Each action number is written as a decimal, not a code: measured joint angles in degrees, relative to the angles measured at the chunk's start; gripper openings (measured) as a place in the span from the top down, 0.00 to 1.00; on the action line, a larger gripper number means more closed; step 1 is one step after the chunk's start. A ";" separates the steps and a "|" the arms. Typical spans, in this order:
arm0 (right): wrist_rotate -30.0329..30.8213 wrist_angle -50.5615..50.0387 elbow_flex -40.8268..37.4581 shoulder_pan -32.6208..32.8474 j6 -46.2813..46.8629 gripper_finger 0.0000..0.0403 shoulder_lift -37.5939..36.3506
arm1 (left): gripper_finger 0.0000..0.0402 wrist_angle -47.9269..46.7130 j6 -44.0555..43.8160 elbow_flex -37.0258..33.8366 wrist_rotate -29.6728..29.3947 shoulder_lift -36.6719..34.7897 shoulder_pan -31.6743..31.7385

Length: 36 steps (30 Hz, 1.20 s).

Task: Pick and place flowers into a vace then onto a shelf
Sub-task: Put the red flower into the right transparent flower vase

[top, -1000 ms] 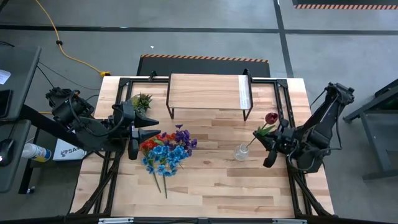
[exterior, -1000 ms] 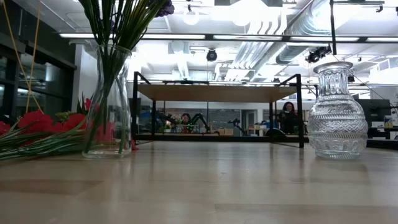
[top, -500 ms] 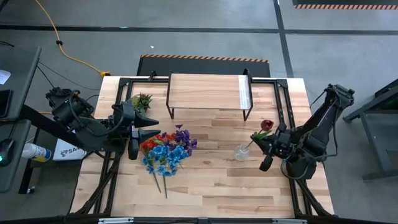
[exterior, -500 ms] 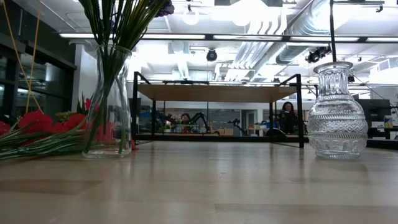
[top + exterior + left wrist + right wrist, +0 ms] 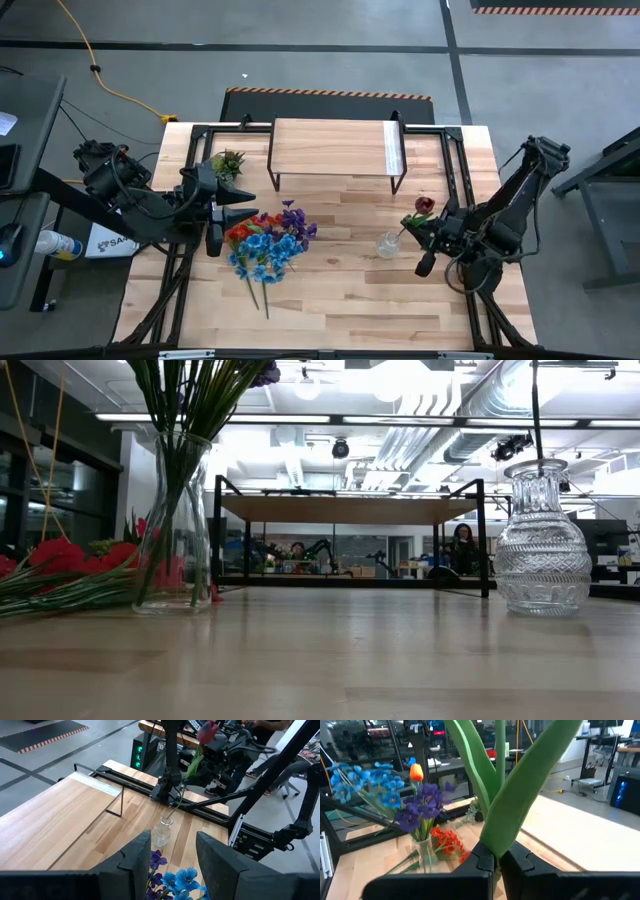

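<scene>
So far you have part of the job behind you and a good deal ahead. Your right gripper (image 5: 428, 240) is clamped on a red flower (image 5: 425, 205), its fingers pinched together on the green stalk, and the stem's lower end sits at or just inside the mouth of the small clear vase (image 5: 389, 244). In the low view a thin dark stem runs down to that vase's rim; whether it has gone inside I cannot tell. The bloom leans away from the vase toward your right arm, so the stem is tilted, not upright.

On the other side, a tall glass vase (image 5: 172, 525) already holds a bunch of blue, purple and orange flowers (image 5: 272, 238), and more red sprays (image 5: 70, 575) lie flat on the table against its foot, not yet picked up. Your left gripper (image 5: 228, 215) waits just beside that bunch, its fingers apart and holding nothing.

The shelf (image 5: 335, 148) stands at the far edge of the table, well apart from both vases, with nothing on it. By my reckoning you must seat this red flower, gather the loose sprays, then lift the vases onto the shelf.
</scene>
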 joint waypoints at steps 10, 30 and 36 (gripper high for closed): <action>-2.06 -0.09 0.00 -2.74 1.53 0.98 3.47 | 0.52 0.02 0.00 0.00 0.06 -0.02 0.00; -9.35 -8.26 0.00 -3.11 7.53 0.98 3.45 | 0.52 -0.02 0.02 0.00 0.35 -0.02 0.00; -10.96 -9.18 0.00 -3.11 8.58 0.96 3.43 | 0.52 -0.07 0.02 0.00 0.35 -0.02 0.00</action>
